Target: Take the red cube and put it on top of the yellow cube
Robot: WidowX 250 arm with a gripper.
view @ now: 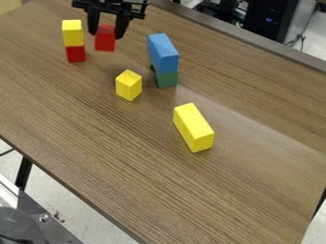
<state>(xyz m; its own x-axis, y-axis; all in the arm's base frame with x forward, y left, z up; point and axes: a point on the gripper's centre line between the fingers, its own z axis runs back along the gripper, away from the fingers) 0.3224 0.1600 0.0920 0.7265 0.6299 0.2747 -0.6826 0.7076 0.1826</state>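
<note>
Up in the upper left of the frame, there's the black gripper (107, 35), hanging over the wooden table (96, 128), and right at its jaws, the red cube (105, 42)! Spread around it or pinching it? From here I can tell: pinching it. Down and to the right, the yellow cube (128, 86) sits on the tabletop, well apart from that red one, its top bare. Over by the left edge, a two-block stack: a yellow block (72, 33) on top, a second red block (76, 54) underneath. And near the yellow cube, to its upper right, a long blue block (163, 53) rests on a green block (167, 79). Lower still, right of centre, a long yellow block (193, 128) lies lengthwise, pointing down toward the lower right.
</note>
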